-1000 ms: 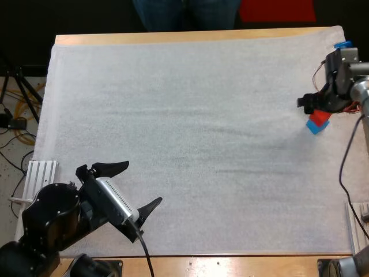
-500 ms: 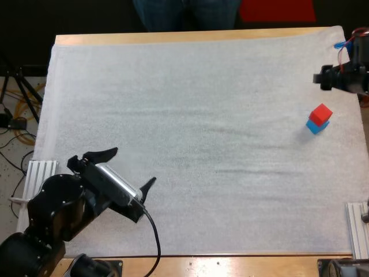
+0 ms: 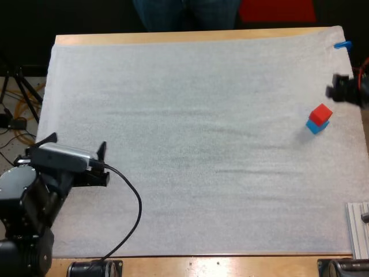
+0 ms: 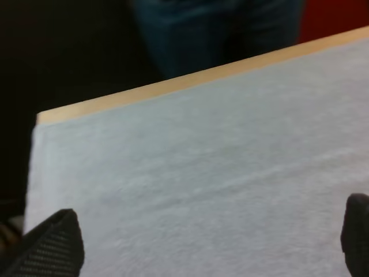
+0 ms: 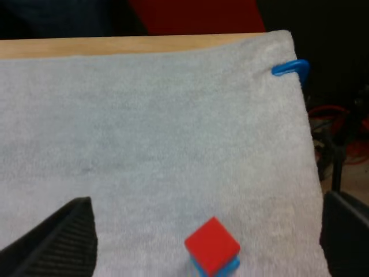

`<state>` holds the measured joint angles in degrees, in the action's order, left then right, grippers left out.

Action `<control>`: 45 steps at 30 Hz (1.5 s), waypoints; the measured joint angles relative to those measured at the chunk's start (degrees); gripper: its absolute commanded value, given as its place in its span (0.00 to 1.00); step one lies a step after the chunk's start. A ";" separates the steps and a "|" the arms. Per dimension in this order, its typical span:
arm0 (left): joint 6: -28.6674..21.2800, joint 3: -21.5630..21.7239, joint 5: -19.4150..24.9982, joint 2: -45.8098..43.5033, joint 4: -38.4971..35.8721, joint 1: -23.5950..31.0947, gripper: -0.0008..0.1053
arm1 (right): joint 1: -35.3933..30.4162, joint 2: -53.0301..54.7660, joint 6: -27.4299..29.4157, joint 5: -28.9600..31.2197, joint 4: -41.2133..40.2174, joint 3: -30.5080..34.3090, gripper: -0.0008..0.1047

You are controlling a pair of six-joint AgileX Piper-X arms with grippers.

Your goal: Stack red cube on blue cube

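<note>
The red cube (image 3: 320, 112) sits on top of the blue cube (image 3: 316, 126) near the mat's right edge, slightly turned against it. My right gripper (image 3: 340, 92) hovers just beyond the stack at the right edge, apart from it. In the right wrist view its fingers (image 5: 60, 239) stand wide apart and open, with the red cube (image 5: 212, 244) and a sliver of the blue cube (image 5: 232, 268) between and ahead of them. My left gripper (image 3: 76, 145) is open at the mat's left side, far from the cubes, its fingers (image 4: 53, 243) spread over bare mat.
A person's legs (image 3: 185, 14) stand behind the table's far edge. Metal rails lie at the left (image 3: 41, 173) and lower right (image 3: 357, 229) of the mat. Cables and a tripod (image 3: 17, 92) are on the floor to the left.
My right gripper let go of the red cube on the blue one and drew back to the right edge. My left arm swung back to the left.
</note>
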<state>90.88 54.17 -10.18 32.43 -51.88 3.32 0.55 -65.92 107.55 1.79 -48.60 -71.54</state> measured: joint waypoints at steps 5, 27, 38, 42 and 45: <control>0.23 0.00 -0.81 0.00 -0.72 0.46 0.83 | 0.00 12.13 1.52 -0.16 1.24 9.56 0.74; 0.49 -1.86 -2.08 -23.81 -7.67 0.46 0.83 | 0.00 51.60 0.72 -1.79 -5.22 25.29 0.74; 0.49 -3.10 -2.08 -33.28 -14.87 0.46 0.83 | 0.00 63.02 -0.42 -3.20 -9.75 30.09 0.74; 0.62 -3.61 -2.08 -33.28 -19.55 0.65 0.83 | 0.00 66.02 -0.36 -3.90 -12.76 31.84 0.74; 2.68 -3.81 -2.08 -33.28 -23.17 0.63 0.83 | 0.00 66.39 -0.47 -4.53 -14.10 33.14 0.74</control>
<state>93.57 50.36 -12.26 -0.85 -75.05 3.95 0.55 0.48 107.08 -2.74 -62.70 -38.40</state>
